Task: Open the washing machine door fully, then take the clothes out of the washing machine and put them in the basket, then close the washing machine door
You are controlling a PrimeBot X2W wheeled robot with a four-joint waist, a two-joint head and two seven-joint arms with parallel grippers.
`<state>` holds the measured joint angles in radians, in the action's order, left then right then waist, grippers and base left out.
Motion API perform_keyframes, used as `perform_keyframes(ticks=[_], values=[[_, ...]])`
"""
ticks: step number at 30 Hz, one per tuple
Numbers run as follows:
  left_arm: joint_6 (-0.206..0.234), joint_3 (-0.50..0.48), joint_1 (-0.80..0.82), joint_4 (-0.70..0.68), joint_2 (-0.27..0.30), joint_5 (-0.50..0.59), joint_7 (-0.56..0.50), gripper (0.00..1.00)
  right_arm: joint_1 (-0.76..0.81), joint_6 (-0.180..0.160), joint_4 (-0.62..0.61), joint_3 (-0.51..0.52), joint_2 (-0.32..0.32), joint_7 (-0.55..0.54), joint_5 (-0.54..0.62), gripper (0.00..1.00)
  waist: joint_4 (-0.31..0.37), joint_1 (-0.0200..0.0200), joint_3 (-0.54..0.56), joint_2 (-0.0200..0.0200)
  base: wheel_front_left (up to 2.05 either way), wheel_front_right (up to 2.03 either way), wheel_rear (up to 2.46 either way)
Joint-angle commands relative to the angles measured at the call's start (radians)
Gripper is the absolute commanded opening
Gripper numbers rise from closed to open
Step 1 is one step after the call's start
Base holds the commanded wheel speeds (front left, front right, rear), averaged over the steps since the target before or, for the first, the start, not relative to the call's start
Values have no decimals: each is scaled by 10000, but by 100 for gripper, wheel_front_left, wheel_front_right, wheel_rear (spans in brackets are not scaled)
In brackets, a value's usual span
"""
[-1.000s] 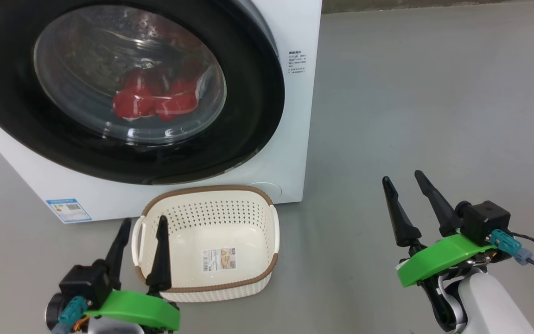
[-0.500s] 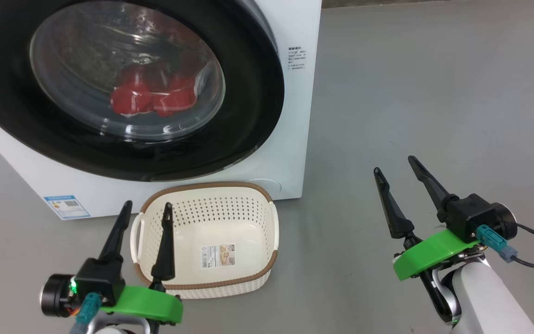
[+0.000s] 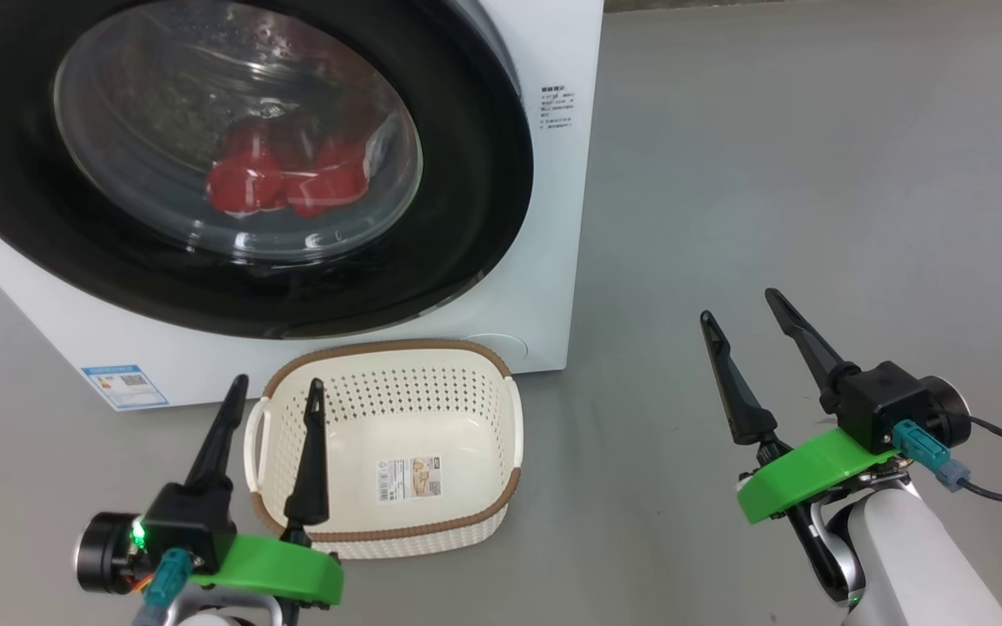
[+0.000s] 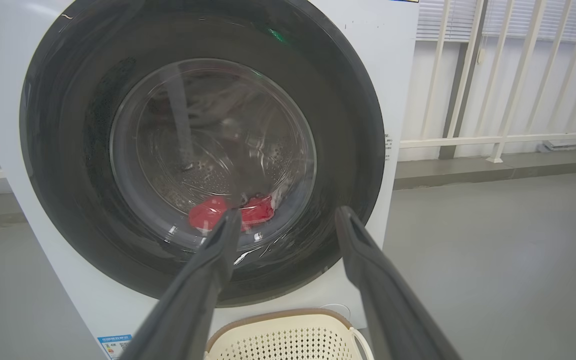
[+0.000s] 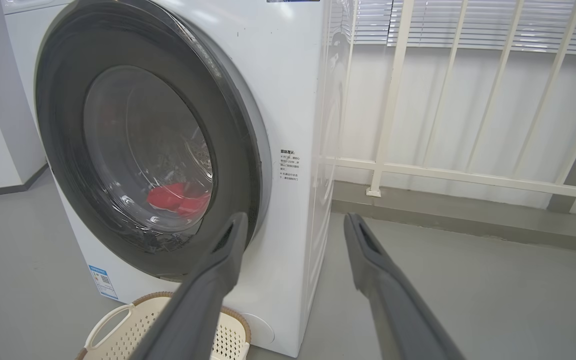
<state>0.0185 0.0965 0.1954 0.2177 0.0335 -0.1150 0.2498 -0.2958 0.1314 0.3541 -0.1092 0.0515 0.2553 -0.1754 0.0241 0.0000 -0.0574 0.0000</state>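
The grey floor (image 3: pixel 814 174) carries the washing machine (image 3: pixel 553 261), a big white front-loader that stands at the upper left of the head view. The washing machine door (image 3: pixel 466 174) is closed flat against its front. The door is a large round disc with a wide glossy black rim, and a clear glass bowl bulges at its centre.

The basket (image 3: pixel 431 541) sits on the floor just in front of the machine, below the door. It is cream-white and rectangular, with perforated sides, a brown rim, side handles and nothing inside but a paper label (image 3: pixel 410 478) on its bottom.

The clothes (image 3: pixel 279 183) lie low in the drum behind the glass, a bright red bunch with a little white at one edge.

The left hand (image 3: pixel 279 381) hovers at the basket's left end, fingers apart and empty. The right hand (image 3: pixel 738 304) hangs over bare floor well to the right of the machine, fingers likewise spread and empty.

A small blue label (image 3: pixel 124 387) marks the machine's lower front corner.
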Motion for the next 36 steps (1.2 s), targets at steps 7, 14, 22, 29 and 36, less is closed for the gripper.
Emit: perform_keyframes(ticks=[7,14,22,29,36], values=[[77,-237,435,-360,168,53,120,100,-436,-7,-228,-190,-13,65,-72,44,-85,0,-168,0,0,0,0],[29,-106,719,-832,168,-1,120,100,-805,-7,-310,-90,-13,65,81,0,-305,0,-678,0,0,0,0],[1,75,1022,-1389,168,49,120,100,-1677,-7,-300,45,-13,65,-916,0,-590,0,-1566,0,0,0,0],[20,276,1335,-1843,168,38,120,100,-2814,-7,-14,-149,-13,65,-3555,0,-778,0,-2322,0,0,0,0],[-26,310,1394,-2380,168,149,120,100,-3920,-7,404,-490,-13,-15,-5288,0,-900,0,-2904,0,0,0,0]])
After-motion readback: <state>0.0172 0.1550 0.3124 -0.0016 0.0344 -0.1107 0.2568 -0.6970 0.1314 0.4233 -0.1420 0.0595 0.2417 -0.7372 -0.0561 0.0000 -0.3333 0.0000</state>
